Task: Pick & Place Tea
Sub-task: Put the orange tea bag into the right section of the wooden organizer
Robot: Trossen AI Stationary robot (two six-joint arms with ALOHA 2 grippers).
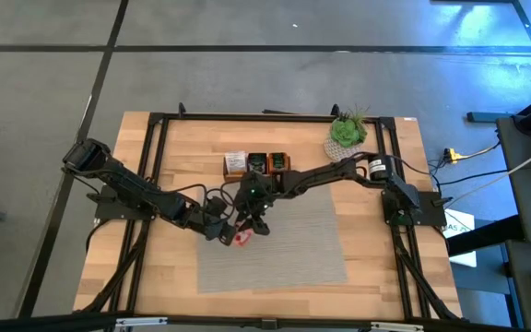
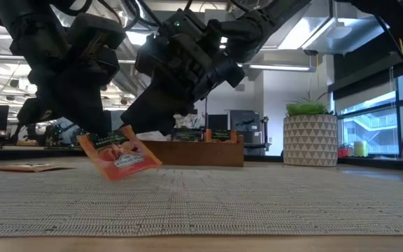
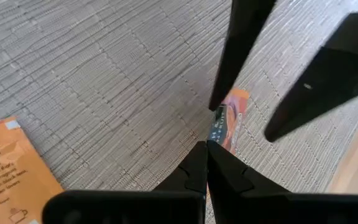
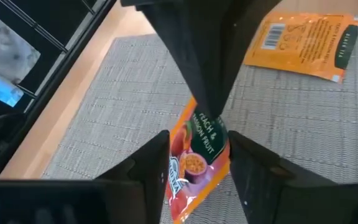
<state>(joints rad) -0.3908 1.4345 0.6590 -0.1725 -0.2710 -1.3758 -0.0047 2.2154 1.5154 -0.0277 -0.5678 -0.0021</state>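
overhead camera, table-level camera, 2 close wrist cameras, all sharing mat (image 1: 293,240)

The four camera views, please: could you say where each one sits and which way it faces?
High view: overhead, facing down; both arms over the grey mat.
Low view: at mat height, facing level; both arms above.
Left wrist view: looks past the shut left gripper, pinching the peach sachet.
Right wrist view: right gripper straddling the sachet.
All views share that sachet.

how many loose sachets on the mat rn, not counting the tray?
2: a peach sachet pinched upright by the left tool, between the right tool's open fingers, and an orange sachet flat nearby. The arms may hide more.
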